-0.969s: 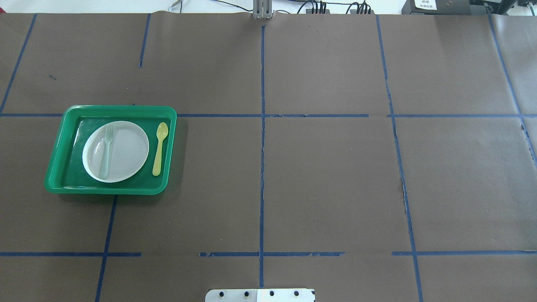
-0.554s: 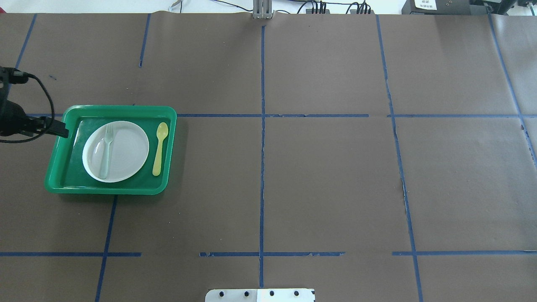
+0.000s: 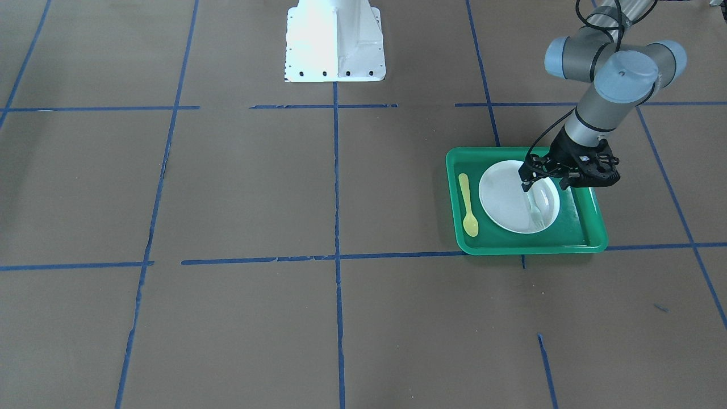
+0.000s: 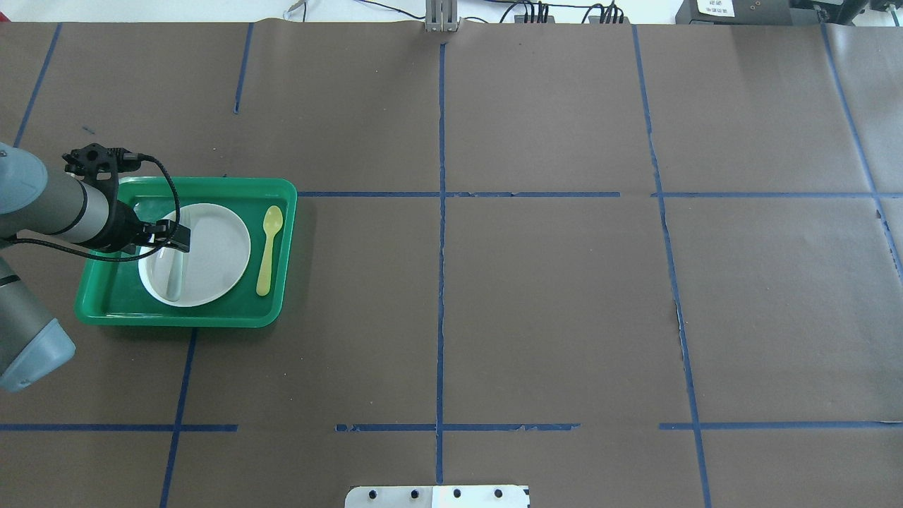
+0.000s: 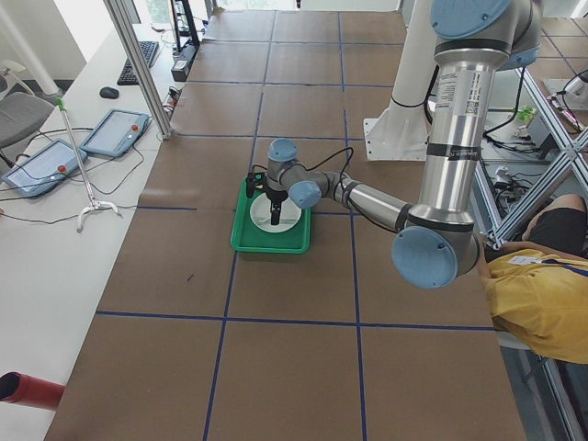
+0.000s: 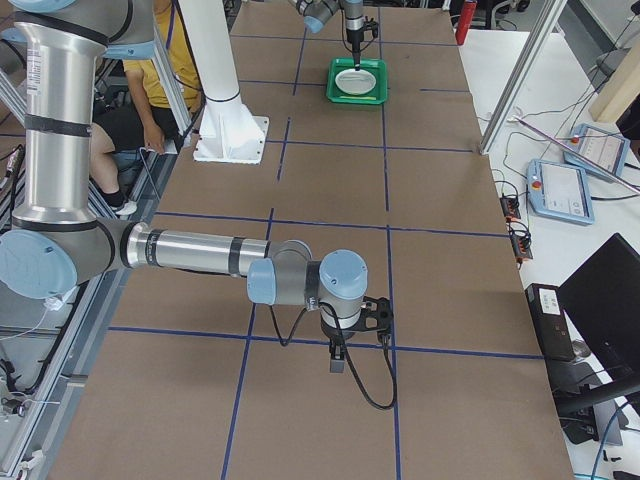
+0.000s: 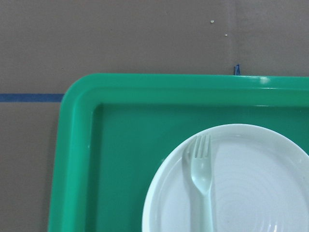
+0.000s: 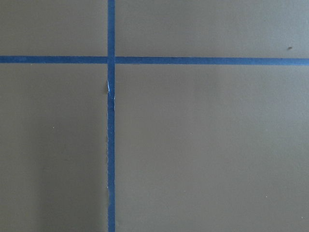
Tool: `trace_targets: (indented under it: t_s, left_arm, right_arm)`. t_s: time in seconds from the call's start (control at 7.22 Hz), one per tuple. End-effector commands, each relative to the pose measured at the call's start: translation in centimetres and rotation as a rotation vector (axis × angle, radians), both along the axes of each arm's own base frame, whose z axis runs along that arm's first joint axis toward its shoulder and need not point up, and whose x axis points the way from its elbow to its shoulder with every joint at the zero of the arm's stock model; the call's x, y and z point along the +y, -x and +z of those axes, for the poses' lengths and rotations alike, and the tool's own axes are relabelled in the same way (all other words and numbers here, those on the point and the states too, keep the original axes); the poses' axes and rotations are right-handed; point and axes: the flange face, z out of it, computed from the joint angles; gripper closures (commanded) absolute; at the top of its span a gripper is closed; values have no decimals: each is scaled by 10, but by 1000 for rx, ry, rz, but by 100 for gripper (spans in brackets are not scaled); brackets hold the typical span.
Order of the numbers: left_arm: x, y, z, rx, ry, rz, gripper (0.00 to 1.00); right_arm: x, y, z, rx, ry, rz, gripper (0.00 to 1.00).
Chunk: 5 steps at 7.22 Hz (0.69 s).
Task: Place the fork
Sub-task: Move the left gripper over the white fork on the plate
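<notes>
Left gripper (image 3: 545, 184), jaws apart, is held over the pale, translucent fork (image 7: 201, 170) laid on a plate (image 7: 256, 193) near the left edge of the table (image 4: 536, 296).

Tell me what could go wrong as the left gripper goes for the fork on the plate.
The fork lies flat on the plate, so the open left gripper may scrape the plate or push the fork aside. If the plate slides in the tray, it could knock the yellow spoon beside it.
</notes>
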Motion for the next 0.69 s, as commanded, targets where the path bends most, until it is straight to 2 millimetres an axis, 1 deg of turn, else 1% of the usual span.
trace_targets:
  t_s: [0.0,0.14,0.28,0.42,0.55]
  left_arm:
    - [8,-24,5,-11,8,31,9]
    - [10,-29,9,-16,13,41,11]
    - [11,-30,9,-16,13,44,15]
    - [12,-32,8,-16,11,48,36]
    - [11,-32,7,-15,9,49,51]
  right_arm:
    - [0,0,0,-1,1,0,0]
    - [0,0,0,-1,1,0,0]
    - [0,0,0,-1,1,0,0]
    - [0,0,0,1,1,0,0]
    - [0,0,0,1,1,0,0]
